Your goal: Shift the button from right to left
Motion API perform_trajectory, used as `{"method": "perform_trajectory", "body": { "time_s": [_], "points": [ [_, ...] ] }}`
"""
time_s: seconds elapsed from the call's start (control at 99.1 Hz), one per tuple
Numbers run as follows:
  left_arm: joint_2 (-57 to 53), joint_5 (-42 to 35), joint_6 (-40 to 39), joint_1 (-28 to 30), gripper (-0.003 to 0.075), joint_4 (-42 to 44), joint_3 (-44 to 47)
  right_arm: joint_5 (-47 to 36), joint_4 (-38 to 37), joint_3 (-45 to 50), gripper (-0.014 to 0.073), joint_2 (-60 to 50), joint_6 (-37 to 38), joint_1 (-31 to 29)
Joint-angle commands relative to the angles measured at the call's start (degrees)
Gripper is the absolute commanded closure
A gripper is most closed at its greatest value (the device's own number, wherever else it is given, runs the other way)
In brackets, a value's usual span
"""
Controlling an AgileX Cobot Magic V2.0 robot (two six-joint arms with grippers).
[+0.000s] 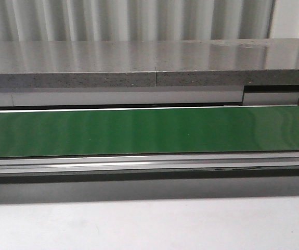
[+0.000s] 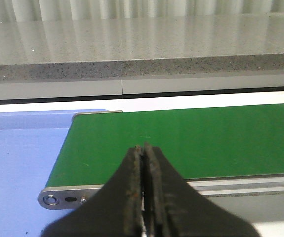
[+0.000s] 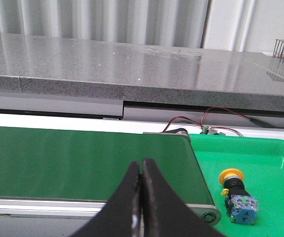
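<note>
Start of pick: button (image 3: 236, 195) lying untouched in green tray (image 3: 275, 158), lower right; right gripper (image 3: 141, 170) and left gripper (image 2: 144, 153) both closed, empty. Next: opening, reaching rightward.

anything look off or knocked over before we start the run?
Only the button: it lies tipped on its side in the green tray past the belt's right end, yellow cap pointing away from the base rather than up. Red wires hang loose behind the tray. The belt carries nothing. Both hands are shut.
</note>
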Motion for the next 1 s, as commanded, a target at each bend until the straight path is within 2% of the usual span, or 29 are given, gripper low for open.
{"method": "perform_trajectory", "body": {
  "time_s": [0.0, 0.565, 0.727, 0.868, 0.989],
  "points": [
    [-1.8, -4.4, -0.5, -0.4, 0.0741, -0.1, 2.3, -4.3, -0.6, -1.3, 0.0659, -1.1, -0.2, -0.1],
    [-1.8, -4.4, -0.5, -0.4, 0.0741, -0.1, 2.3, -3.8, -0.6, -1.6, 0.0659, -1.1, -0.2, -0.1],
    [-1.8, -4.4, -0.5, -0.4, 0.0741, -0.1, 2.3, 5.0, -0.8, -5.9, 0.0659, 0.6, -0.2, -0.1],
    [-1.8, -4.4, -0.5, -0.4, 0.0741, -0.1, 2.3, 15.8, -0.8, -13.8, 0.0659, 6.0, -0.2, -0.1],
    [-1.8, -4.4, -0.5, -0.4, 0.0741, -0.1, 2.3, 21.7, -0.8, -21.0, 0.0659, 11.8, -0.2, -0.1]
  ]
}}
